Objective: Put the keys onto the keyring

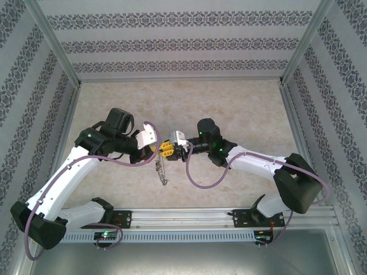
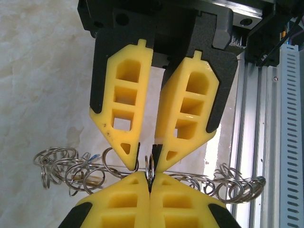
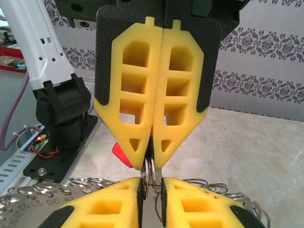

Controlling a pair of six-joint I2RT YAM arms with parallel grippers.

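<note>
The step in hand looks like the threading itself, done in the air: the keyring (image 1: 162,172), a chain of small silvery split rings, is lifted above the table (image 1: 241,103), and the two tools meet tip to tip at one of its rings; the left tool (image 2: 149,179) is clenched flat on that ring, with the rest of the keyring trailing away to either side of the pinch in the left wrist view and hanging below it in the top view; the right tool (image 3: 152,190) comes at the same ring from the opposite side, its jaws drawn close with a narrow slot between them and the ring standing in that slot, but I cannot tell whether they bite on the ring or merely flank it; a red key head (image 3: 122,154) sits just beside the pinched ring, and whether its blade is caught on the keyring is hidden; other keys I cannot make out among the loops; the next move, I judge, calls for the right tool to close and take a sure hold of the ring while the left opens to let go and take a new grip, since such thin springy wire could slip free
</note>
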